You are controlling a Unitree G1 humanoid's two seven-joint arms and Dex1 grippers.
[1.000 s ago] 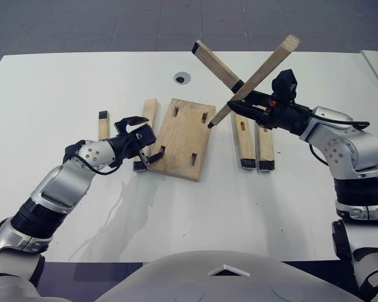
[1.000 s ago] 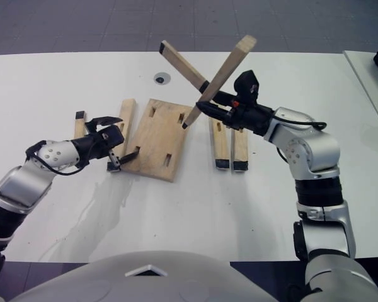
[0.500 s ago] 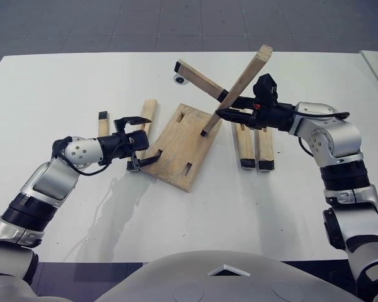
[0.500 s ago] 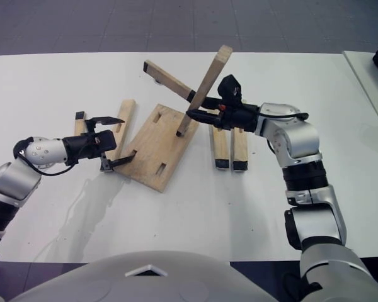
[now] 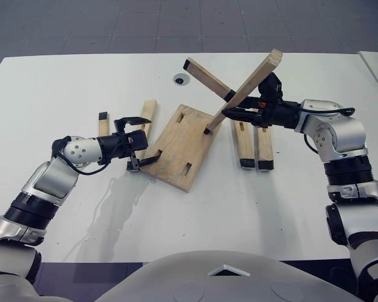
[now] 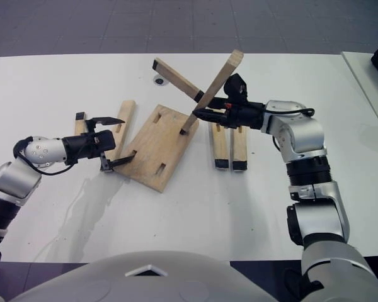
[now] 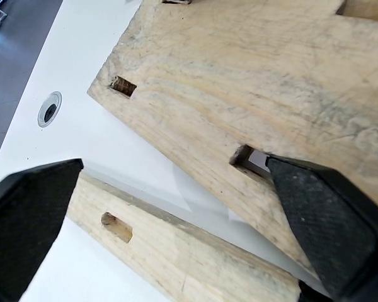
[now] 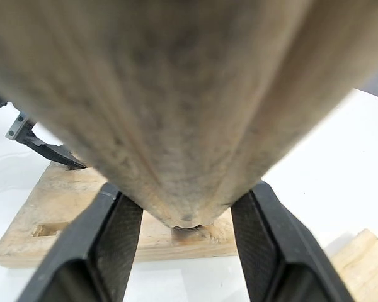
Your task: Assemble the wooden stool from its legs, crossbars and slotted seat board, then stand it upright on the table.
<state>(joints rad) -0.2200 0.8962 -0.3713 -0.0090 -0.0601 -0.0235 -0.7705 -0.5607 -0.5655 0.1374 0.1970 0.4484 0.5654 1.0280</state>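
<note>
The slotted seat board (image 5: 179,151) lies skewed on the white table, its left edge between the fingers of my open left gripper (image 5: 140,141); the lower finger touches that edge by a slot (image 7: 242,154). My right gripper (image 5: 230,113) is shut on a leg and a short crossbar joined together. It holds them tilted above the board. The leg's dark lower tip (image 5: 208,130) sits at a slot near the board's far right corner. In the right wrist view the leg (image 8: 176,94) runs between both fingers (image 8: 113,239).
Two legs (image 5: 239,143) (image 5: 263,146) lie side by side right of the board. Another slotted piece (image 5: 148,116) and a short bar (image 5: 103,124) lie behind my left gripper. A round hole (image 5: 180,79) is in the table farther back. The table's front half is bare.
The board has swung askew and my left gripper has drawn slightly left. My right gripper carried the joined leg and crossbar left to the board's slot, then leaned them back toward the right.
</note>
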